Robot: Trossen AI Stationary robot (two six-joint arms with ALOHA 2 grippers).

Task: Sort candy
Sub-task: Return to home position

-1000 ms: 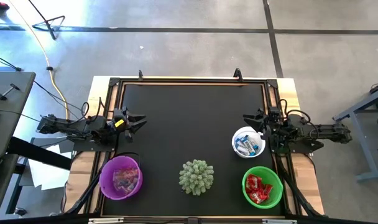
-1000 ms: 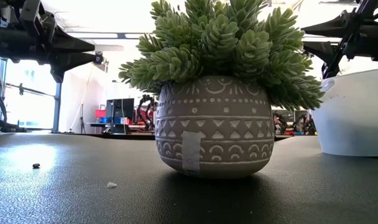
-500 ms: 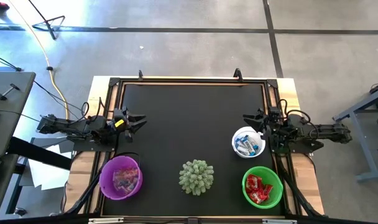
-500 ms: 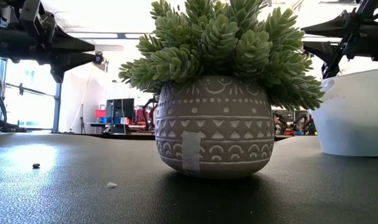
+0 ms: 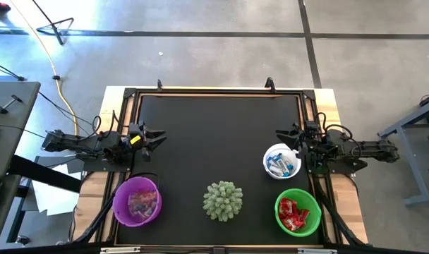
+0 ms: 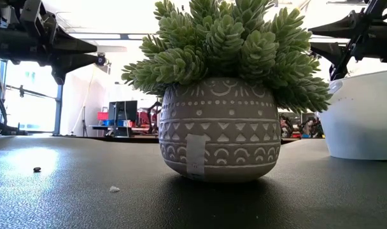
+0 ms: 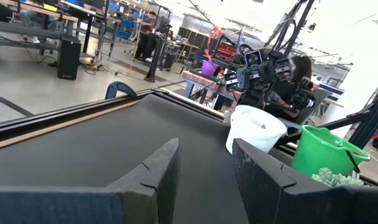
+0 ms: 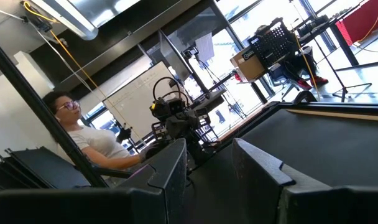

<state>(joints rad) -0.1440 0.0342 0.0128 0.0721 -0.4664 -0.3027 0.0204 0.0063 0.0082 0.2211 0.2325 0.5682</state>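
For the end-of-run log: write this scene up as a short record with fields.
left pincer: open, empty, at the left edge of the mat
right pincer: open, empty, at the right edge, near the white bowl
white bowl: blue-and-white candy
green bowl: red candy
purple bowl: pinkish candy
potted plant: between the purple and green bowls
specks: two on the mat, too small to identify
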